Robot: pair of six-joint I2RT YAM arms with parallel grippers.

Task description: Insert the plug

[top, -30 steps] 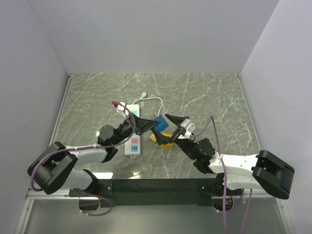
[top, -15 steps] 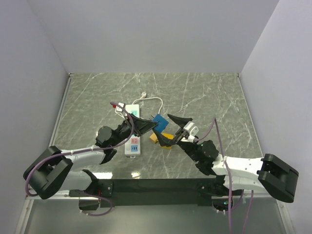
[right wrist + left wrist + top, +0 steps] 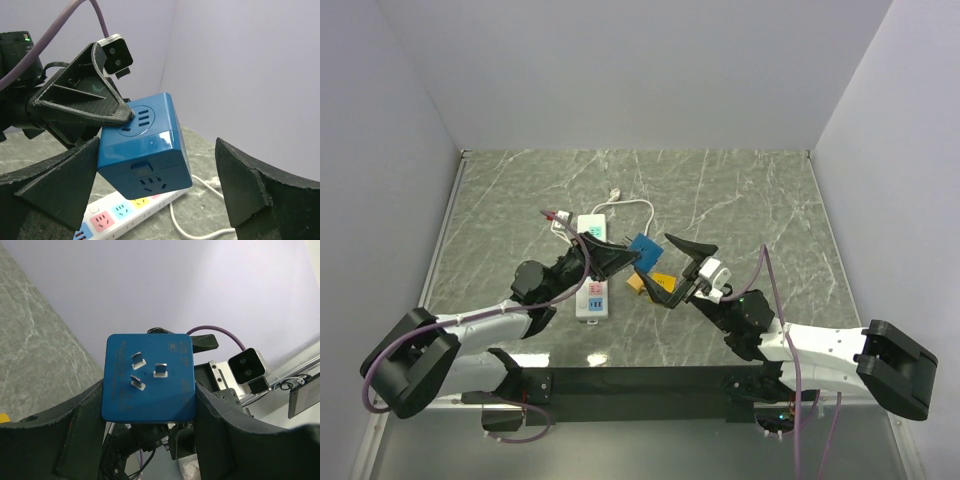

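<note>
A blue cube plug (image 3: 645,246) with three metal prongs (image 3: 148,376) is held off the table in my left gripper (image 3: 626,256), which is shut on its sides (image 3: 148,407). In the right wrist view the cube (image 3: 145,145) shows socket faces, with a left finger (image 3: 82,102) lying on top of it. My right gripper (image 3: 656,256) is open, and its jaws stand wide on either side of the cube (image 3: 157,165) without touching it. The white power strip (image 3: 594,298) with coloured sockets (image 3: 120,212) lies on the table below.
The strip's white cable (image 3: 638,206) loops toward the back of the marble table (image 3: 750,200). A yellow object (image 3: 661,281) lies under the grippers. Grey walls close in the left, right and back sides.
Both arms have shifted slightly. The left gripper has raised the blue cube a little, and the right gripper has moved slightly up and back from it, still open.
</note>
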